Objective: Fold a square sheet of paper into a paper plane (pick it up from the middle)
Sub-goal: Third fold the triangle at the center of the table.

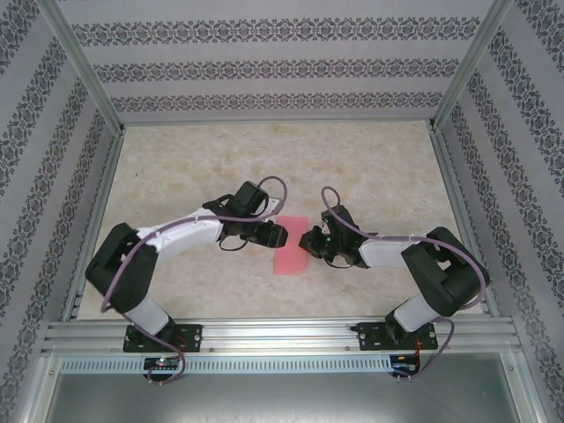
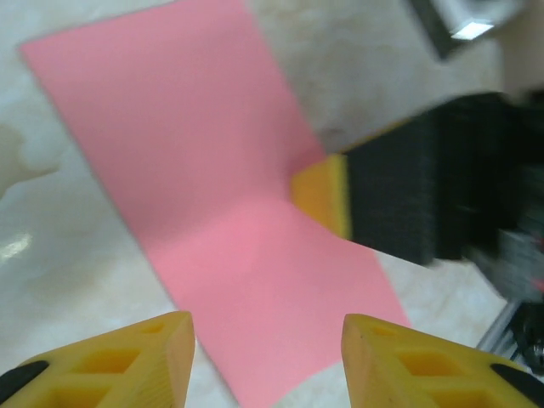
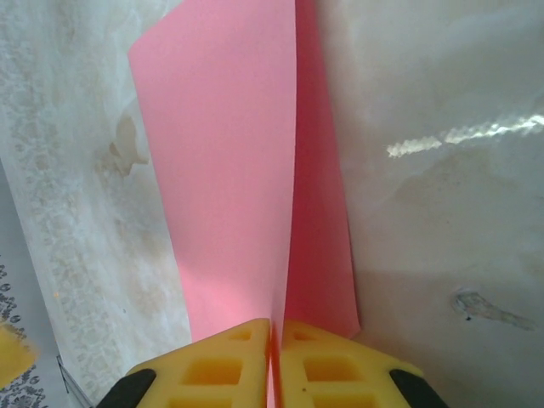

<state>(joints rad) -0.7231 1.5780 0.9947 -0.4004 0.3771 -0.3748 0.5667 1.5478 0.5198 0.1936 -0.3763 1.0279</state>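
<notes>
On the desk, the square sheet of paper lies between the left end effector and the right end effector.

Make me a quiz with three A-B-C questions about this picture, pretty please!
1. Where is the paper?
A) on the table
B) stuck on the wall
C) on the floor

2. What colour is it?
A) blue
B) pink
C) green

3. What is the right end effector doing?
A) standing wide open
B) shut on the paper
C) holding a cup

Answers:
1 A: the top view shows it lying on the table.
2 B: it looks pink in every view.
3 B: the right wrist view shows it pinching the paper.
</notes>
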